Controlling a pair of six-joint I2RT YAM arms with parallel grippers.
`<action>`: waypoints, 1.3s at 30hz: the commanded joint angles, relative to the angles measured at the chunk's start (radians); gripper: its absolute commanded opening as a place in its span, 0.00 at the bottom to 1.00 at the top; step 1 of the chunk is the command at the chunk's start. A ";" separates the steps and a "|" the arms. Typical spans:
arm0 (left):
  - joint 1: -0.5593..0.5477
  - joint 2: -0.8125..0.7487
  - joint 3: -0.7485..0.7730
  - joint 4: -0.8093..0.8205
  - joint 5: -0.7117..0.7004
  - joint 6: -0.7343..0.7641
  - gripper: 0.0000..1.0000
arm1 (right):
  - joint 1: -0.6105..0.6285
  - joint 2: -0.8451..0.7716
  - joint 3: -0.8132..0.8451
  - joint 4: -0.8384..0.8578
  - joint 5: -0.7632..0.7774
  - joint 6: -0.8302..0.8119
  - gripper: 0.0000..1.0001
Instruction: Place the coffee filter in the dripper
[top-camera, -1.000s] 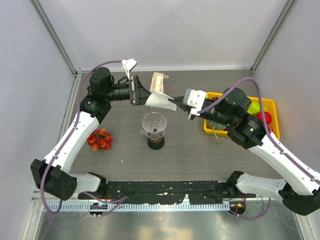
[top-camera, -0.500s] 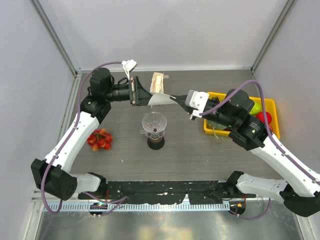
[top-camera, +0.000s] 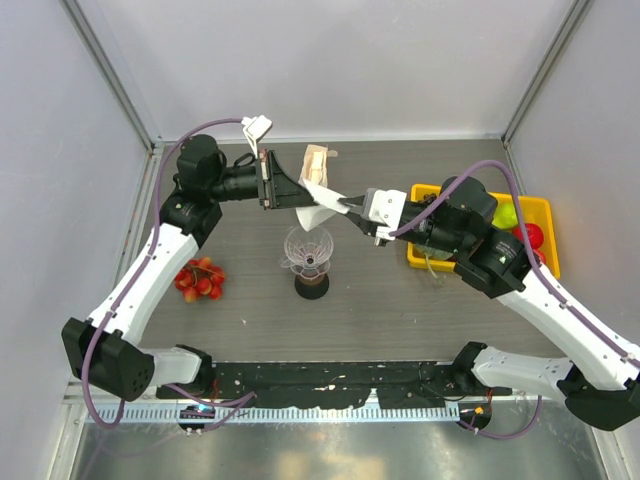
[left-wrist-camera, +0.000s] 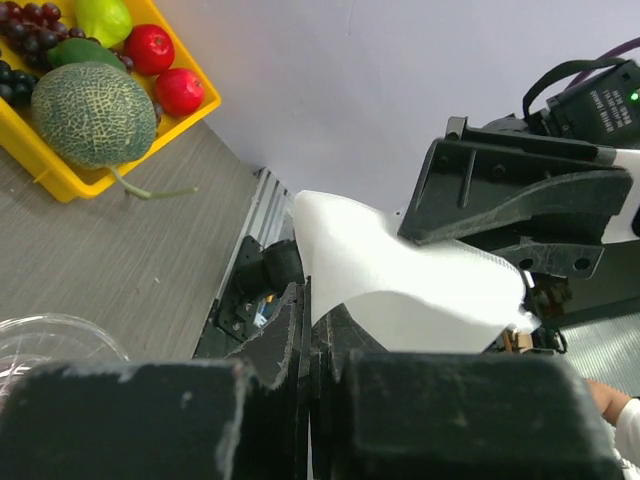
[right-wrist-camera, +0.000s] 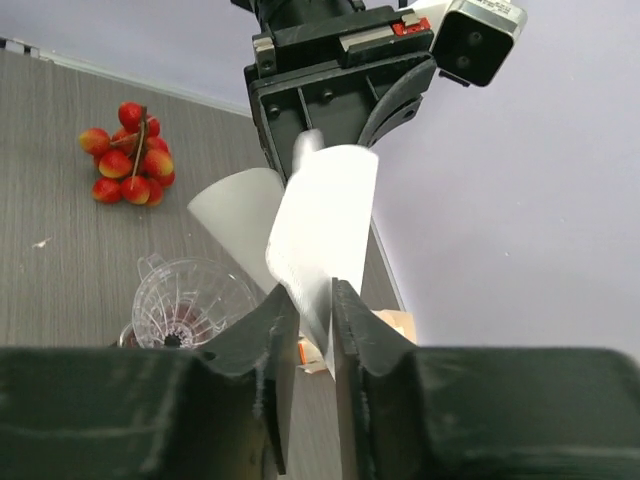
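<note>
Two grippers are at the coffee filter (top-camera: 318, 197) at once: left gripper (top-camera: 292, 195) clenched on its left edge, right gripper (top-camera: 348, 206) slightly open around its right, the sheet aloft just far of the dripper (top-camera: 308, 247). Judged step: spreading the filter before seating; next it needs its narrow end turned down and lowered nearer, into the funnel mouth. Long axis runs left–right between the grippers, sheet twisted; tip direction unclear.
</note>
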 joint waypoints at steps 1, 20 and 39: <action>0.004 -0.043 0.043 -0.096 -0.013 0.137 0.00 | 0.004 0.012 0.076 -0.075 -0.005 -0.022 0.28; -0.001 -0.068 0.095 -0.317 -0.113 0.340 0.00 | 0.004 0.049 0.198 -0.241 -0.024 -0.059 0.37; -0.048 -0.065 0.129 -0.374 -0.154 0.429 0.36 | 0.007 0.098 0.215 -0.243 -0.051 -0.110 0.05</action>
